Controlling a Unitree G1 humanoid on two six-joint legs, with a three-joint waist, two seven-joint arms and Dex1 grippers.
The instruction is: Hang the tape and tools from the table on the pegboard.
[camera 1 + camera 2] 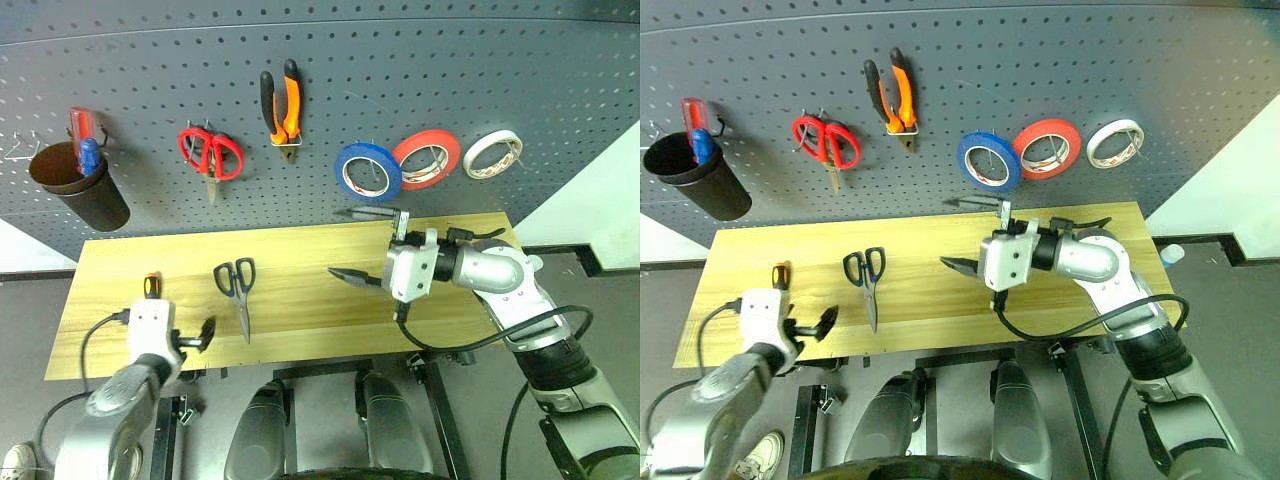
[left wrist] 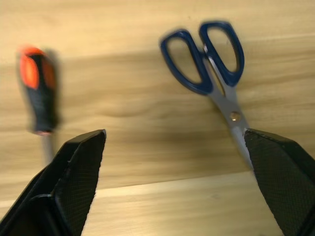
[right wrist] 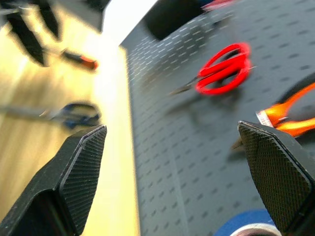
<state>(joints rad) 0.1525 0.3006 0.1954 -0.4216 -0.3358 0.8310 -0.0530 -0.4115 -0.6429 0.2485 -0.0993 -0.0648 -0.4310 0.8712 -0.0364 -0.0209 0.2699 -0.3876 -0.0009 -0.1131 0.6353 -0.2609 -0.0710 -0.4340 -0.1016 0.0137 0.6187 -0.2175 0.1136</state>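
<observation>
The blue tape (image 1: 367, 170) and the orange-and-black pliers (image 1: 283, 105) hang on hooks of the grey pegboard (image 1: 450, 70). On the wooden table (image 1: 300, 320), the blue-handled scissors (image 1: 237, 285) lie left of centre. The orange-and-black screwdriver (image 1: 152, 284) lies further left, its shaft hidden behind my left hand. My left gripper (image 2: 174, 135) hovers open over the table's front left, facing the gap between screwdriver (image 2: 38, 88) and scissors (image 2: 211, 59). Above the table's right half, my right gripper (image 1: 357, 246) points left, open and empty.
On the pegboard, a brown cup (image 1: 80, 190) holds a red thing and a blue one. Red-handled scissors (image 1: 211, 153) hang left of the pliers. A red roll (image 1: 427, 158) and a white roll (image 1: 492, 153) hang right of the blue tape. A black cable trails from my right wrist.
</observation>
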